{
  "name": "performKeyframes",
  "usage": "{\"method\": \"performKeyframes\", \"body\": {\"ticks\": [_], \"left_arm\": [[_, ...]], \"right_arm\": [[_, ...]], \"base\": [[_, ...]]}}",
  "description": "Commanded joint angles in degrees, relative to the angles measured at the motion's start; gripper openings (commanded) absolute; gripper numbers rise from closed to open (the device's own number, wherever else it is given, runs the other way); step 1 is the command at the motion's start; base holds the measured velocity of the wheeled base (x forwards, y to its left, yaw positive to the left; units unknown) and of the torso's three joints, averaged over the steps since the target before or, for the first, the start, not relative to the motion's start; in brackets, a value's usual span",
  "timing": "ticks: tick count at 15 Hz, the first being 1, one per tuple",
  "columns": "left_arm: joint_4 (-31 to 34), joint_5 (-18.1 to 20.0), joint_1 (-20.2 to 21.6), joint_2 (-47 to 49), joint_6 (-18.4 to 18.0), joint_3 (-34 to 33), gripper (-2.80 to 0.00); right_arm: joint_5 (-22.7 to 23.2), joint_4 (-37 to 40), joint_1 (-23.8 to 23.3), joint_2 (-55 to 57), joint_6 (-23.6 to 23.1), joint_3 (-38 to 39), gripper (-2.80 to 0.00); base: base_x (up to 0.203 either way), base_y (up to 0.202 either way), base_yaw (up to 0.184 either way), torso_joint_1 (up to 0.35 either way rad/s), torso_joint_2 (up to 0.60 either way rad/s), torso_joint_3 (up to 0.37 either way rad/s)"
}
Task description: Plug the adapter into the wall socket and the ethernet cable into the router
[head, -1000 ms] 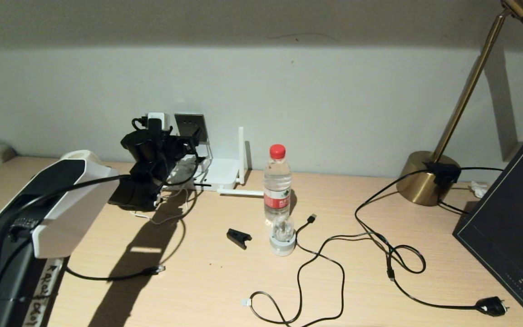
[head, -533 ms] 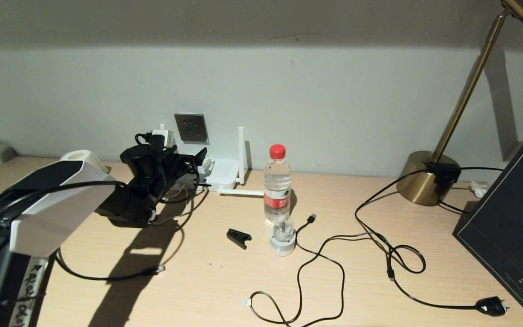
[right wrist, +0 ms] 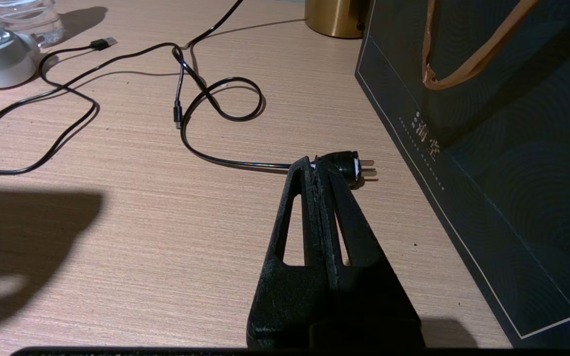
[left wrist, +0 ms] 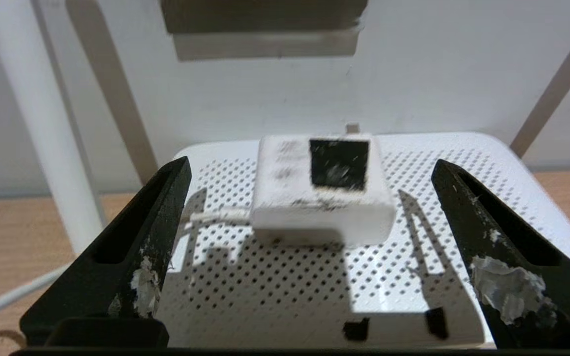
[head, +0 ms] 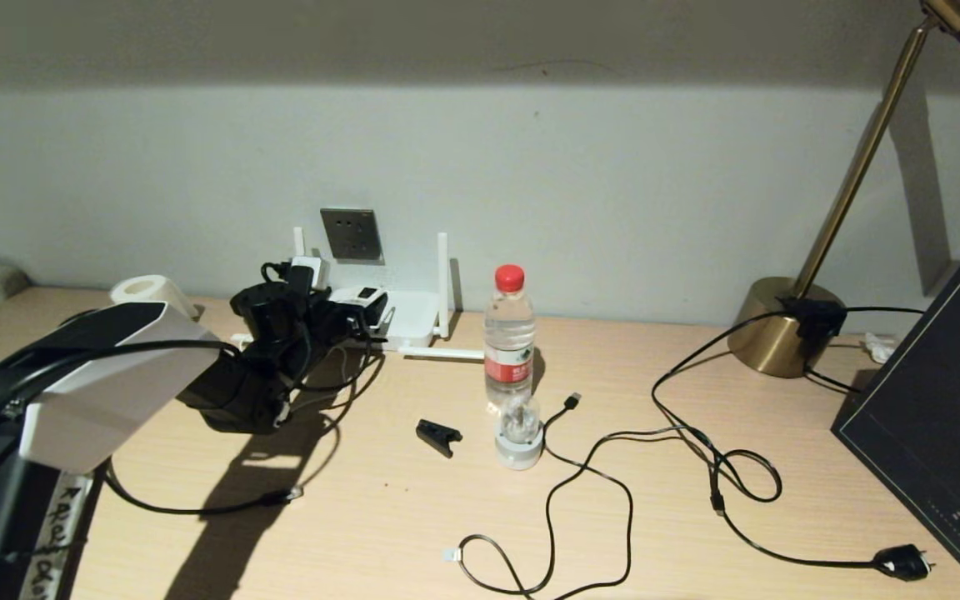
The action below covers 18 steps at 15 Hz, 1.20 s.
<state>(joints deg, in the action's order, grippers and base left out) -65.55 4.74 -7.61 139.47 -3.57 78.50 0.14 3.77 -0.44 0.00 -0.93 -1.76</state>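
White plastic adapter (left wrist: 322,190), small and light, lying loose on router (left wrist: 413,277) below wall socket (head: 351,234), thin cord trailing. Left gripper (left wrist: 314,257) spread wide around it, touching nothing. Likely rigid, smooth; best pinched across flat sides. Right gripper (right wrist: 320,170) pressed together, idle over desk (right wrist: 117,222).

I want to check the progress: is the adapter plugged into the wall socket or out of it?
Out. The adapter lies on top of the router, between the left gripper's open jaws; the wall socket above is bare.

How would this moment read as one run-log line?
left hand: open over router | adapter: lying on router, unplugged | wall socket: empty | right hand: shut, parked
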Motion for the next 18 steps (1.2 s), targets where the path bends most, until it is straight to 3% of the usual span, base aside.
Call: {"method": "performKeyframes", "body": {"ticks": [1, 4, 5, 6, 14, 18], "left_arm": [[-0.37, -0.08, 0.05, 0.62, -0.04, -0.18, 0.00], [-0.28, -0.43, 0.05, 1.05, -0.12, 0.50, 0.00], [-0.28, -0.45, 0.05, 1.40, -0.19, 0.88, -0.42], [-0.37, -0.52, 0.05, 1.69, -0.30, 1.13, -2.80], [-0.37, -0.44, 0.05, 1.90, -0.82, 0.87, -2.80], [1.29, -0.14, 0.05, -2.55, -1.28, -0.03, -2.80]], "right_arm": [[0.04, 0.01, 0.00, 0.00, -0.04, 0.00, -2.80], [0.04, 0.01, 0.00, 0.00, -0.04, 0.00, -2.80], [0.04, 0.01, 0.00, 0.00, -0.04, 0.00, -2.80], [0.04, 0.01, 0.00, 0.00, -0.04, 0.00, -2.80], [0.04, 0.01, 0.00, 0.00, -0.04, 0.00, -2.80], [0.04, 0.01, 0.00, 0.09, -0.04, 0.00, -2.80]], "base": [[0.000, 0.000, 0.000, 0.000, 0.00, 0.000], [0.000, 0.000, 0.000, 0.000, 0.00, 0.000], [0.000, 0.000, 0.000, 0.000, 0.00, 0.000], [0.000, 0.000, 0.000, 0.000, 0.00, 0.000], [0.000, 0.000, 0.000, 0.000, 0.00, 0.000], [0.000, 0.000, 0.000, 0.000, 0.00, 0.000]]}}
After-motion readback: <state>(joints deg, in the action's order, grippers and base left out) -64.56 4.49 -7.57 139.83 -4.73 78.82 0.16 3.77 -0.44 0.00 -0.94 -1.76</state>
